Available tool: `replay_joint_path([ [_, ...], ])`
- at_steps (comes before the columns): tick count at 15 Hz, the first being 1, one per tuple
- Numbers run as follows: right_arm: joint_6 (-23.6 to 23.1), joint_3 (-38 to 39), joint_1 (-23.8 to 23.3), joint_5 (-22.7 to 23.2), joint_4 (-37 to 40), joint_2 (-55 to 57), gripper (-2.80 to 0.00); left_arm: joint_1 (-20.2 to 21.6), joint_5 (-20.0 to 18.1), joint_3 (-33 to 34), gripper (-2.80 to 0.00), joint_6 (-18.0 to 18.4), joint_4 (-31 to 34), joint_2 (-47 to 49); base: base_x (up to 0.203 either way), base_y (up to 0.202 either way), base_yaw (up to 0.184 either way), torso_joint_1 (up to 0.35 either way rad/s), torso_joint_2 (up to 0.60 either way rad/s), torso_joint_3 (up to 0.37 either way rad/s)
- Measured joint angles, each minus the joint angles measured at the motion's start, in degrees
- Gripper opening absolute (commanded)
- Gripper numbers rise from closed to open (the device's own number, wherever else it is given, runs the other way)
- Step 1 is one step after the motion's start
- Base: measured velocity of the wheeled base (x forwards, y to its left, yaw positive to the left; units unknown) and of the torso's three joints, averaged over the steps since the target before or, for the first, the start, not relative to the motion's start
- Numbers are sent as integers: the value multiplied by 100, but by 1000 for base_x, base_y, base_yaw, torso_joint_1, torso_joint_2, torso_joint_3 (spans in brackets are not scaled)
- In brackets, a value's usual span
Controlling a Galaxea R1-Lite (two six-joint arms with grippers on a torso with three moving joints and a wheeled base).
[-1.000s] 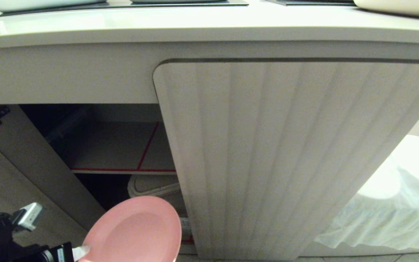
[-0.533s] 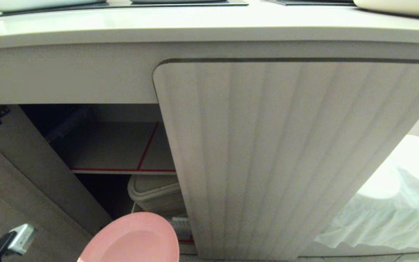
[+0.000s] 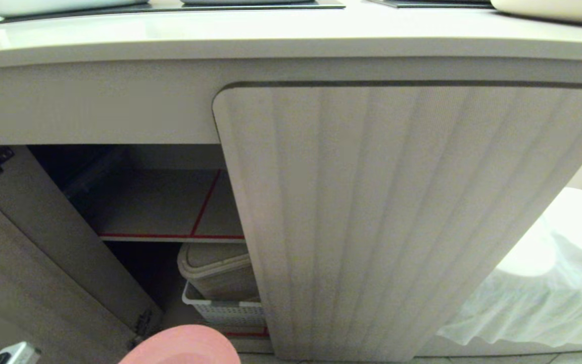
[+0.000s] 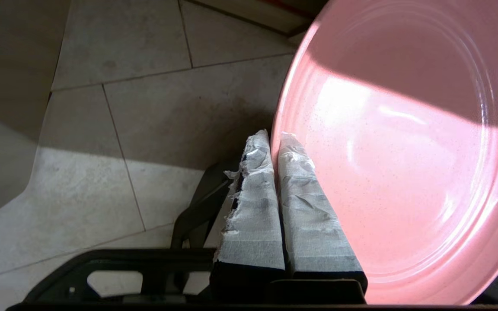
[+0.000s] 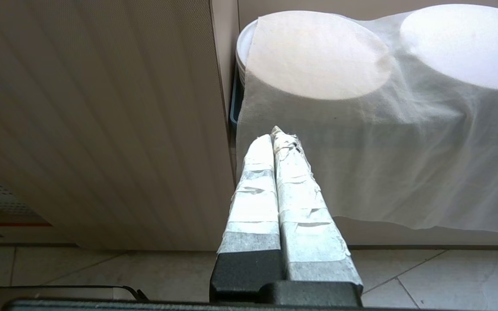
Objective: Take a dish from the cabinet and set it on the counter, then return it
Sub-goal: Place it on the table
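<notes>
The pink dish (image 4: 404, 151) hangs over the tiled floor, its rim pinched between the taped fingers of my left gripper (image 4: 275, 137), which is shut on it. In the head view only the dish's top edge (image 3: 182, 346) shows at the bottom, in front of the cabinet's (image 3: 397, 212) open left side. The counter (image 3: 271, 35) runs across the top. My right gripper (image 5: 272, 137) is shut and empty, parked low beside the closed fluted door (image 5: 102, 121).
The left door (image 3: 43, 242) is swung open. Inside are a red-edged shelf (image 3: 170, 236), a beige lidded container (image 3: 217, 270) and a white basket (image 3: 223, 308). To the right, a white cloth (image 5: 361, 151) drapes over stacked plates (image 5: 239, 52).
The dish and my left arm have sunk toward the bottom edge of the head view, away from the cabinet opening. The white basket behind the dish has come into sight.
</notes>
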Motion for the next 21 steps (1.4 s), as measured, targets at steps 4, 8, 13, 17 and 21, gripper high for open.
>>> replay_joint_path([
  [4, -2, 0, 0, 0, -2, 0, -280, -4, -17, -30, -280, -4, 97, -251, 0, 0, 0, 0, 0, 0],
  [8, 0, 0, 0, 0, -2, 0, -280, -15, -28, -38, -280, -11, 112, -500, 0, 0, 0, 0, 0, 0],
  [13, 0, 0, -2, -2, -2, 0, -280, -15, -17, -105, -280, -9, 469, -720, 0, 0, 0, 0, 0, 0],
  [17, 0, 0, 0, 0, -2, 0, -280, -15, -25, -201, -280, -17, 737, -909, 0, 0, 0, 0, 0, 0],
  [21, 0, 0, -5, -2, 0, 0, -280, -15, -28, -206, -280, -22, 762, -956, 0, 0, 0, 0, 0, 0],
])
